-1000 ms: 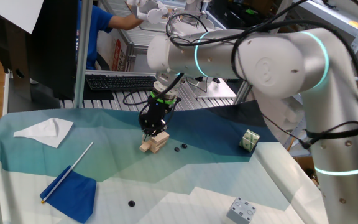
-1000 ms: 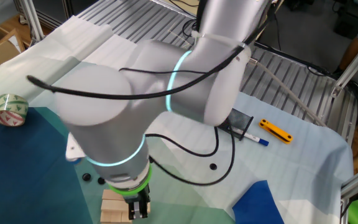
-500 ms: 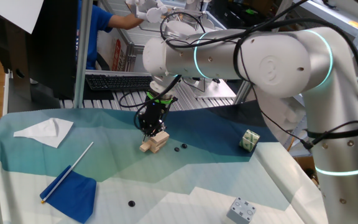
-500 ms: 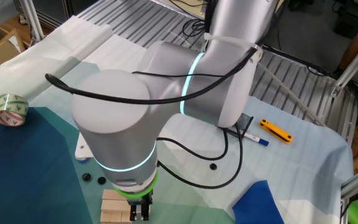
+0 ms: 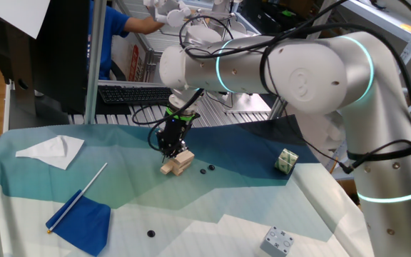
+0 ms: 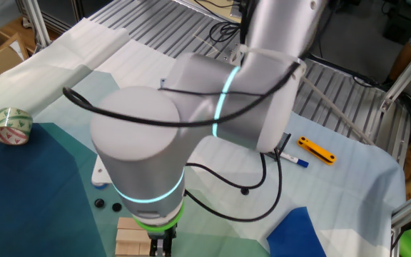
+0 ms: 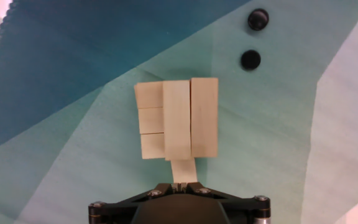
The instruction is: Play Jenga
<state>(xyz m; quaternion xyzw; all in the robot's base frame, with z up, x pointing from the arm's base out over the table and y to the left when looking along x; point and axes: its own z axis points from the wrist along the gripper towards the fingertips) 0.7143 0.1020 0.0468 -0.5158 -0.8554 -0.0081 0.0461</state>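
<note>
The Jenga stack (image 5: 176, 163) is a small pile of pale wooden blocks laid crosswise on the blue-green cloth. It also shows in the other fixed view (image 6: 133, 235) and in the hand view (image 7: 178, 118). In the hand view, one block (image 7: 183, 168) sticks out from under the stack towards my gripper (image 7: 180, 183). The jaws are closed together just short of that block's end, with nothing between them. In one fixed view the gripper (image 5: 168, 148) hangs just above and left of the stack. In the other fixed view the gripper (image 6: 159, 246) is at the bottom edge beside the stack.
Two small black discs (image 7: 250, 60) lie right of the stack. A green-and-white tape roll, a grey metal block (image 5: 277, 240), a white tissue (image 5: 52, 151) and a blue cloth with a stick (image 5: 84, 218) lie around. An orange tool (image 6: 315, 150) sits farther off.
The arm has swung a little to the left in one fixed view, and the gripper has turned slightly beside the stack. The stack has not visibly moved.
</note>
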